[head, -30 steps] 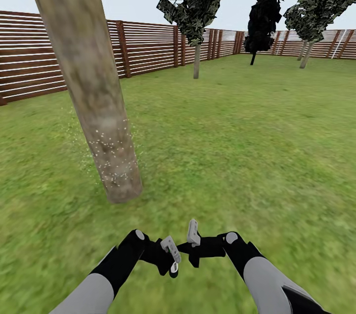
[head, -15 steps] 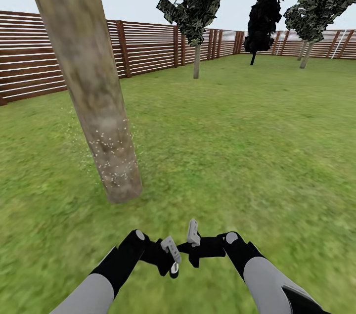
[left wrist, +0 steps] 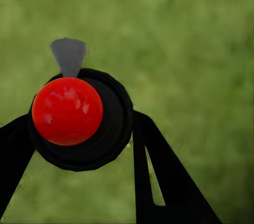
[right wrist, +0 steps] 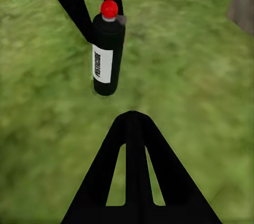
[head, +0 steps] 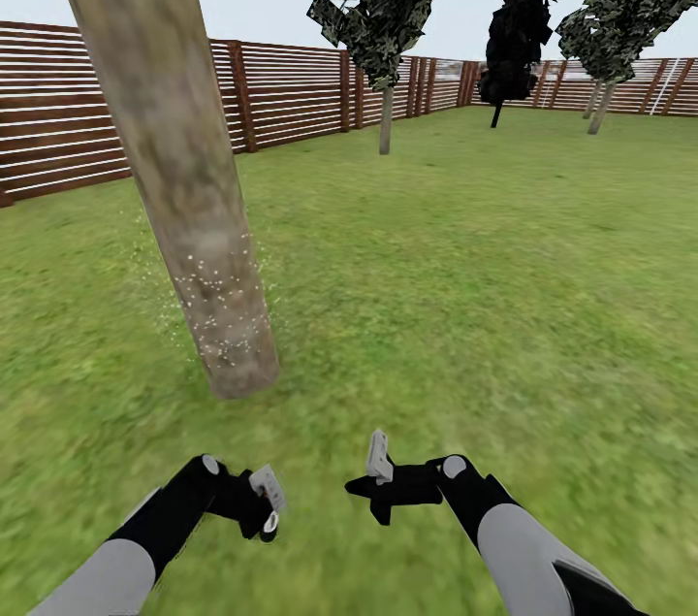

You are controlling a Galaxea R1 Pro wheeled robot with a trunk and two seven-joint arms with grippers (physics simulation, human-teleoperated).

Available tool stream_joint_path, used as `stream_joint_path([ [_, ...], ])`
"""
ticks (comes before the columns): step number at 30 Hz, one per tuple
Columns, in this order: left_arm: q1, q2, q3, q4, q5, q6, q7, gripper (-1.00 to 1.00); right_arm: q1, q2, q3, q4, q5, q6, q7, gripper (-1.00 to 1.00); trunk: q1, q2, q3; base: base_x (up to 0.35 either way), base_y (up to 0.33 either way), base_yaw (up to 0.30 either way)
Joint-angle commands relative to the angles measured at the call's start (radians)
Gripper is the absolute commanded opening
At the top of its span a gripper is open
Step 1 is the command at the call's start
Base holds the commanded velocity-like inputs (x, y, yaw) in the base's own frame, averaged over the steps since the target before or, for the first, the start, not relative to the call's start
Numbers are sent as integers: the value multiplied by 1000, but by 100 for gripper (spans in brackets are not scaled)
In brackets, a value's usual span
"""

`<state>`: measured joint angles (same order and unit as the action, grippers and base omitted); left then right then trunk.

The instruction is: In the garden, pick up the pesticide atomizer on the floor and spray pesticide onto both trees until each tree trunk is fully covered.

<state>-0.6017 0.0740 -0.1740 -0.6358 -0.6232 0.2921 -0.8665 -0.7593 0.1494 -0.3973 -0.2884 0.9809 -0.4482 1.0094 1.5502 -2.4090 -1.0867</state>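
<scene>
- The left gripper (head: 268,506) is clamped on the spray bottle (right wrist: 108,54), its red cap (left wrist: 67,110) between the fingers.
- The right gripper (head: 376,470) has its fingers pressed together, grasping nothing, near the bottle.
- One thick trunk (head: 184,179) stands ahead on the grass (head: 465,286), white specks (head: 218,306) low on it.

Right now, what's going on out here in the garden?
The left hand holds the black pesticide atomizer with the red round cap between its fingers, low over the green grass lawn. The right hand is shut and holds nothing. Ahead to the left, the thick grey-brown leaning tree trunk carries whitish specks of pesticide near its base; its upper part looks bare.
</scene>
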Motion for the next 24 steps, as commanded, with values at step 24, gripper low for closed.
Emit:
stream_joint_path([
  [24,353,24,890,211,241,-752,424,-100,414,-149,-124,191,-211,-479,-1225,100,0,0,0,0,0,0],
])
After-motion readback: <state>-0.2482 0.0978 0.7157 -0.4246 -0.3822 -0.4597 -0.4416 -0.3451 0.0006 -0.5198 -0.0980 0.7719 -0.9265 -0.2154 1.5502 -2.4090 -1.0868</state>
